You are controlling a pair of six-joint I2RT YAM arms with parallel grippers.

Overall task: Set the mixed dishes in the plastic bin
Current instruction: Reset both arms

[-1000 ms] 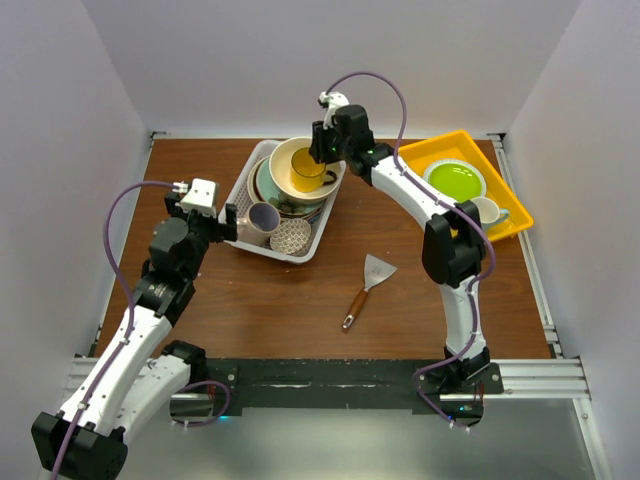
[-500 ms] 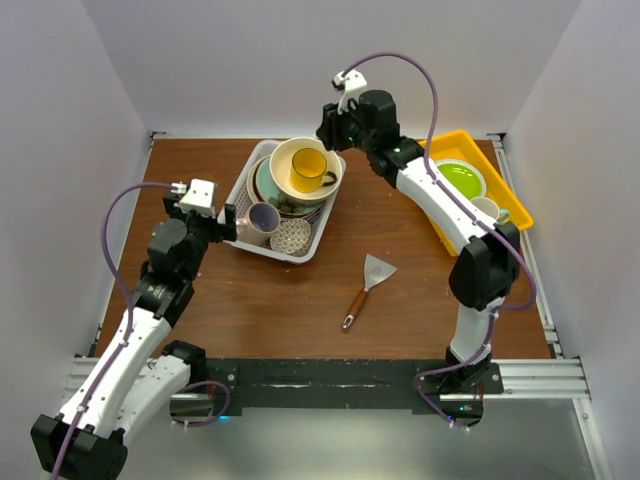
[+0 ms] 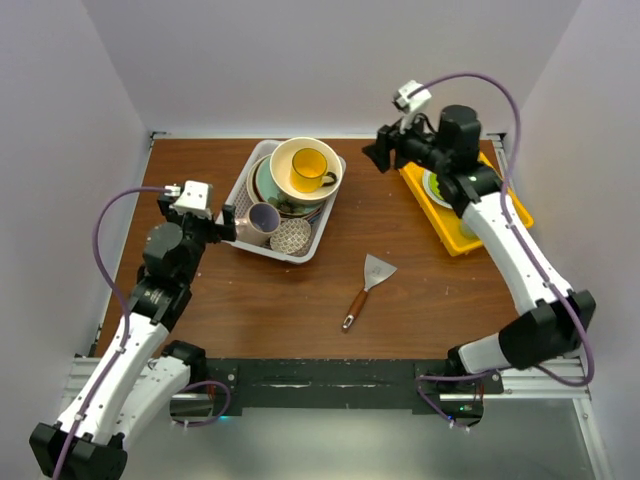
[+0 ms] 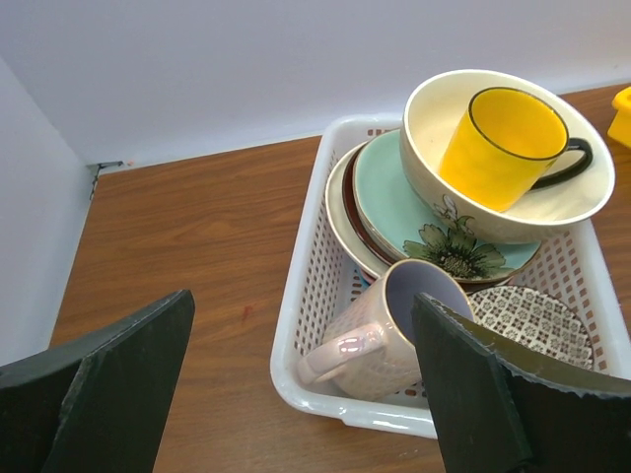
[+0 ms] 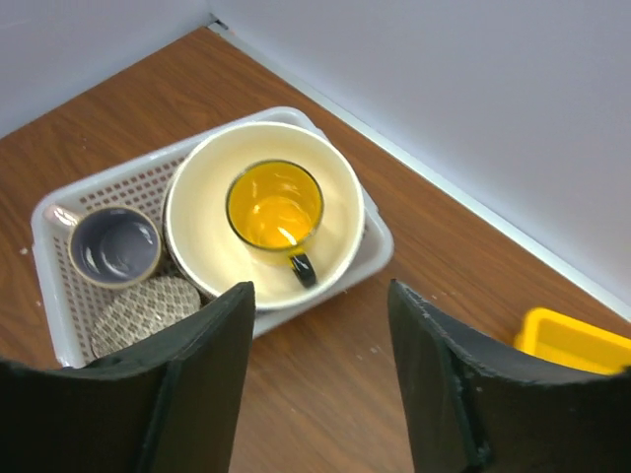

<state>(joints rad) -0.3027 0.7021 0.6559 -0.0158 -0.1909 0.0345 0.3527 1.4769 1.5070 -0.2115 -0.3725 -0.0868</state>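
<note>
The right gripper point(image 5: 317, 296) hangs with its jaws spread wide and nothing between them, off to one side of the plastic bin point(image 5: 51, 258) and well apart from it. In its wrist view the bin lies ahead of and below the fingertips. The large cream bowl point(image 5: 202, 222) sits on top of the stacked plates, and the yellow mug point(image 5: 274, 205) stands upright inside it with its dark handle turned toward the gripper. A corner of the yellow tray point(image 5: 572, 340) shows beyond the right finger. The left gripper point(image 4: 304, 301) is also parted and empty, just beside the bin's near corner; whether it touches the rim cannot be told. Straight ahead of its fingers, inside the bin, stands the purple-lined cream mug point(image 4: 394, 330), with the small patterned bowl point(image 4: 537, 320) next to it. Behind these, the pale green plate point(image 4: 394, 212) lies on the red-rimmed cream plate point(image 4: 340, 212), tilted under the bowl. A spatula point(image 3: 362, 290) lies on the table between the two arms, clear of both grippers.
</note>
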